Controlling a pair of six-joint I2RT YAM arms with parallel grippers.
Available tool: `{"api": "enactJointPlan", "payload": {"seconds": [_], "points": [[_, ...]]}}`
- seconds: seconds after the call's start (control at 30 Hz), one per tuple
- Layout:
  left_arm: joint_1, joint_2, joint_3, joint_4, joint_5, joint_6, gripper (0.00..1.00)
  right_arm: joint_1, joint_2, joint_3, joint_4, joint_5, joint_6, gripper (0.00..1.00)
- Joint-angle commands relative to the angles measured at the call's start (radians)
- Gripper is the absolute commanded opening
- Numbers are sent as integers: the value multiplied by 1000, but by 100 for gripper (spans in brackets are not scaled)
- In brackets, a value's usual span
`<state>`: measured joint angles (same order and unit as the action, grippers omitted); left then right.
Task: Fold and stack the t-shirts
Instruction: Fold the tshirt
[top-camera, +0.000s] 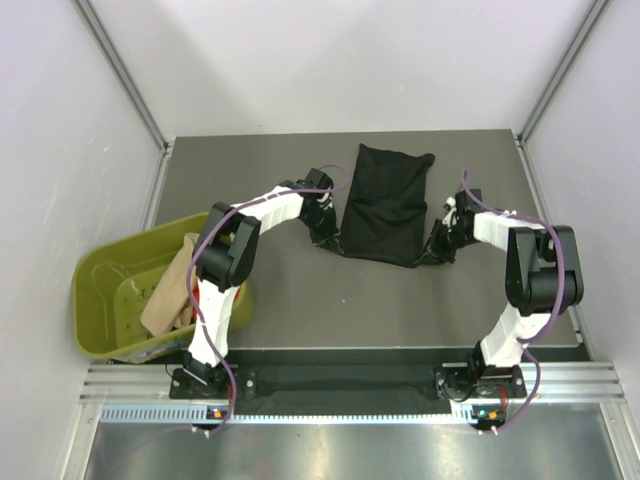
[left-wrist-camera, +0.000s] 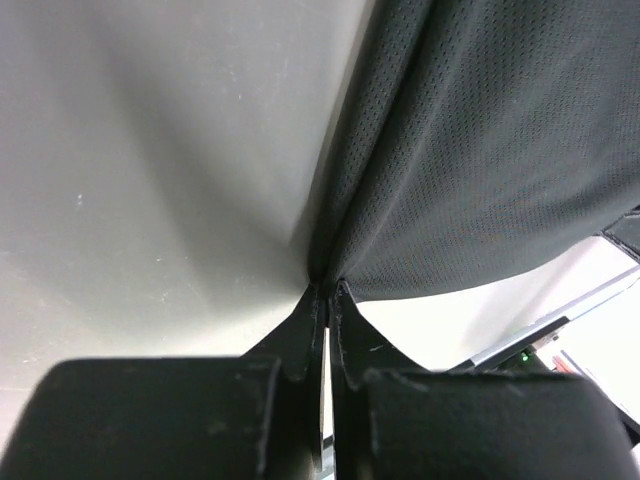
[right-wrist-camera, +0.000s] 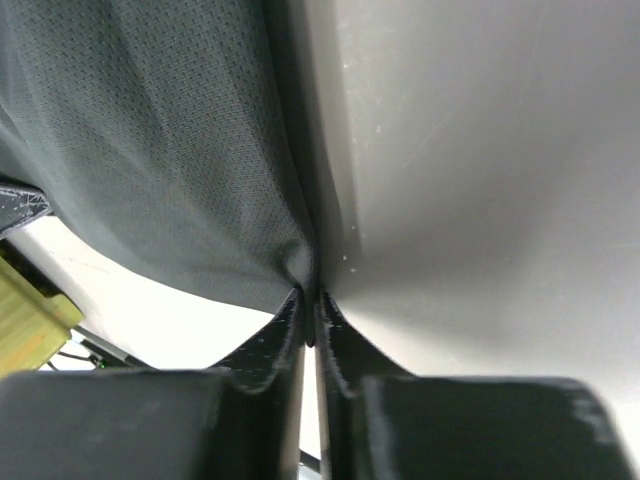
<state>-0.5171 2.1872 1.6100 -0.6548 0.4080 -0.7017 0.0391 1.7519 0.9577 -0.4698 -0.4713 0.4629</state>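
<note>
1. The black t-shirt (top-camera: 385, 205) lies mid-bench (top-camera: 300, 310), toward the far side, narrowed into a long panel
2. The left fingers (left-wrist-camera: 305, 335) are clenched on its near-left corner and the right fingers (right-wrist-camera: 285, 335) on its near-right corner, with cloth drawn up into each pinch
3. The step looks like a brief adjustment of the near hem: keep both corners low, move them only slightly and then let go with both hands
4. The beige t-shirt (top-camera: 170, 290) sits in the green tub (top-camera: 110, 300) at the near left
</note>
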Motion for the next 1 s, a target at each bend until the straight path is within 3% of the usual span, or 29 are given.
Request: {"api": "enactJointPlan", "payload": {"seconds": [0.0, 0.03, 0.23, 0.5, 0.63, 0.7, 0.73, 0.77, 0.8, 0.83, 0.87, 0.97], "points": [[-12, 14, -12, 7, -37, 34, 0, 16, 21, 19, 5, 57, -49, 4], [-20, 3, -34, 7, -52, 36, 0, 21, 18, 16, -6, 59, -59, 0], [-87, -145, -212, 18, -113, 33, 0, 59, -70, -51, -72, 86, -101, 0], [-265, -423, -508, 46, -198, -61, 0, 103, -350, -281, -144, 109, -109, 0], [-345, -512, -645, 44, -206, -117, 2, 258, -434, -254, -249, 178, -5, 1], [-345, -559, -670, 20, -213, -117, 20, 262, -474, -272, -260, 154, 17, 7], [-345, -576, -670, 0, -256, -111, 37, 260, -489, -277, -289, 164, 16, 19], [-345, -610, -662, -32, -273, -96, 45, 260, -515, -271, -305, 209, 10, 26], [-345, -624, -651, -54, -297, -87, 50, 259, -526, -260, -320, 232, 2, 34], [-342, -638, -613, -75, -337, -78, 53, 257, -537, -231, -338, 249, -21, 49], [-340, -648, -589, -95, -362, -61, 58, 255, -534, -212, -345, 263, -33, 54], [-321, -644, -487, -161, -386, -24, 60, 231, -481, -125, -362, 269, -84, 65]]}}
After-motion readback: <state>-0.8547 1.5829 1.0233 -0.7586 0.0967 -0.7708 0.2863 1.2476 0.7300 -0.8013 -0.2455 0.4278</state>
